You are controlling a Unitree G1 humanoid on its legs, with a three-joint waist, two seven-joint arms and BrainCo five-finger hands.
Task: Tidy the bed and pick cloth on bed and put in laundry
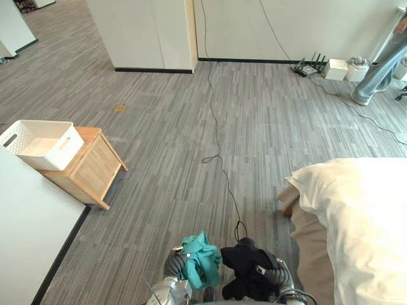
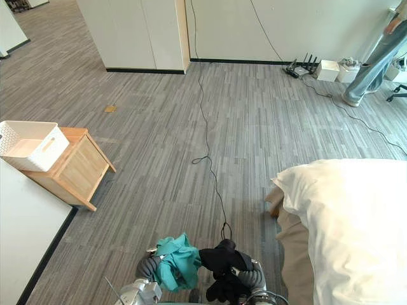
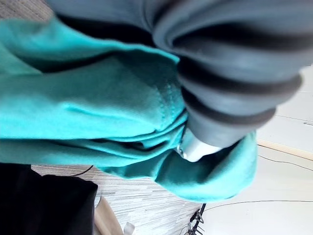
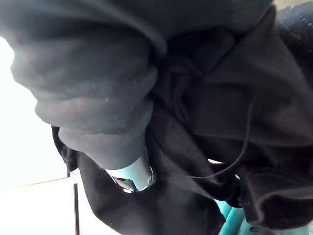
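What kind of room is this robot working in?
Likely a bedroom mocked up in an office or lab: a bed with white bedding, a white perforated plastic basket on a small wooden cabinet, and grey striped carpet.

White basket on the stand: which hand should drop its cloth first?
Left, probably. The left hand carries the teal cloth on the side of the white basket, the robot's left; the right hand with the black cloth hangs toward the bed, farther from it.

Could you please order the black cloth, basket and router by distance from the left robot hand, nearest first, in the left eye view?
1. Black cloth, beside the left robot hand.
2. Basket, on the left.
3. Router, far back, to the right.
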